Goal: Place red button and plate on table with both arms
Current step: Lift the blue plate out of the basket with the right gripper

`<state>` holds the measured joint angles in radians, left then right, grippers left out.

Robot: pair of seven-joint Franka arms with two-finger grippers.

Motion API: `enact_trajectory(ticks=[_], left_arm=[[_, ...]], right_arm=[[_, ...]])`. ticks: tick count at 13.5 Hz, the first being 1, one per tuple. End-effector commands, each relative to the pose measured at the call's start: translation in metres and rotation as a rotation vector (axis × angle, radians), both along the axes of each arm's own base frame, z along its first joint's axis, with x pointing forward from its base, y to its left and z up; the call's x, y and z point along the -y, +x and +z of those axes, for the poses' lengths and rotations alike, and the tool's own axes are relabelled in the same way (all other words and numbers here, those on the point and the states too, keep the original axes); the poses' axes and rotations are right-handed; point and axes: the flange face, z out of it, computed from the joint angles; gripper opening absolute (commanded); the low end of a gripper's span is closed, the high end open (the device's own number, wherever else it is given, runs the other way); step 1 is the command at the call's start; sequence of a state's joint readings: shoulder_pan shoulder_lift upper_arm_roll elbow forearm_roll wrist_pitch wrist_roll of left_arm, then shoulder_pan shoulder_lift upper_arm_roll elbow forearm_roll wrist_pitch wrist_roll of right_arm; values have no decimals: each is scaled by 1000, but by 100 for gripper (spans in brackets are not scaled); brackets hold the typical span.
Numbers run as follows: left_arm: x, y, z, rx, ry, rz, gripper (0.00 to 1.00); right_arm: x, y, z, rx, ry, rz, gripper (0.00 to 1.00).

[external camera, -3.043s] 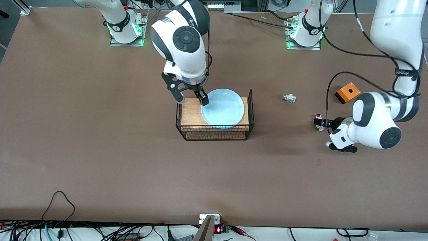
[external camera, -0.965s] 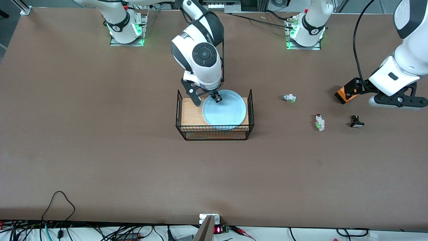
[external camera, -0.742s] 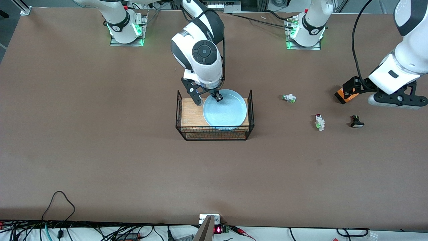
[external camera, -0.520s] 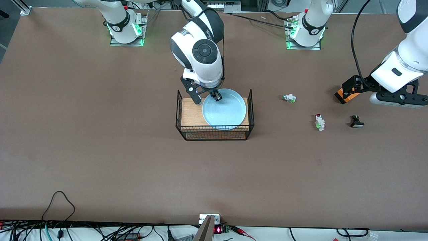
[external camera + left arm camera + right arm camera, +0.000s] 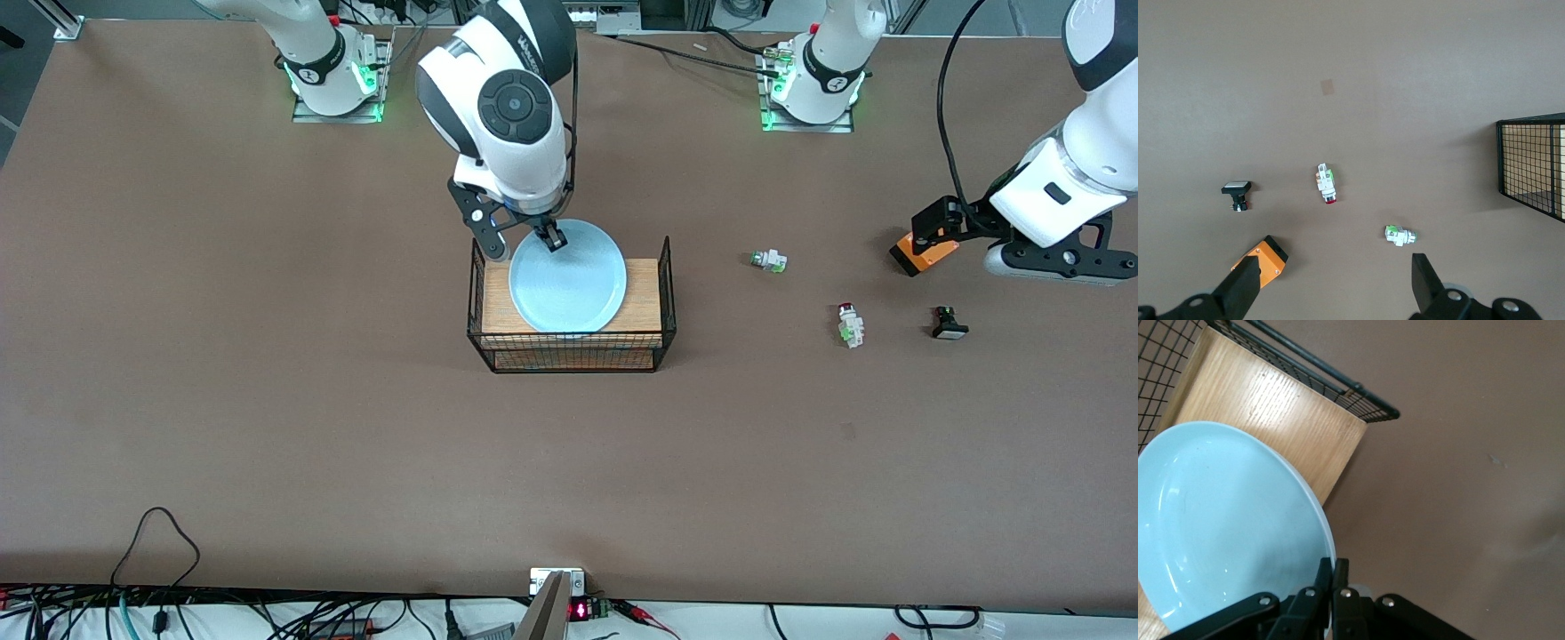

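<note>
Brown table [image 5: 267, 400] | plate [image 5: 567, 277] pinched at its rim by right gripper [image 5: 551, 240], above rack [image 5: 569, 342], frame centre | red button [image 5: 851, 324] lies centre-right | left gripper [image 5: 1331, 293] spread, empty | risk: thin rim hold slips, plate is dropped

The round, glossy light blue plate [image 5: 567, 276] hung tilted above the wood-topped wire rack [image 5: 571, 311], pinched at its rim, while the tiny white red button [image 5: 851, 324] with its red cap and green spot lay on the brown table [image 5: 267, 400] toward the left arm's end.
</note>
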<state>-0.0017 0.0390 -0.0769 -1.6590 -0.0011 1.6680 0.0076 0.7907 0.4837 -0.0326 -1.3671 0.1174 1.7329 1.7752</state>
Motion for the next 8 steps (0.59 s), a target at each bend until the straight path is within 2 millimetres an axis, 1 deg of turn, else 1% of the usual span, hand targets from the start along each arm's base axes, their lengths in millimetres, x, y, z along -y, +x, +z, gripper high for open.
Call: enact_trajectory(ticks=[1,2,3,4,5,6,7,8], left_arm=[[-2,2,7,-7,-11,-16,100],[0,2,7,-6,-11,-19,100],[-1,2,7,-7,-11,-17,100],[-1,2,7,-7,-11,-17,100],[-1,2,7,-7,-11,-17,100],[-1,2,7,-7,-11,-17,100],[-2,2,7,-9,-12,-6,100],[-2,1,6,-11,-13,-6,100]], right_arm=[[8,-8,25,-58,37,-29,0],[11,-8,29,-67,40,-34,0],[13,-9,39,-63,51,-36,0],[14,-10,41,-65,50,-42,0],[17,-14,48,-76,42,-38,0],[21,-19,58,-88,31,-31,0],[25,-24,77,-89,32,-22,0],[29,-28,90,-100,19,-9,0]])
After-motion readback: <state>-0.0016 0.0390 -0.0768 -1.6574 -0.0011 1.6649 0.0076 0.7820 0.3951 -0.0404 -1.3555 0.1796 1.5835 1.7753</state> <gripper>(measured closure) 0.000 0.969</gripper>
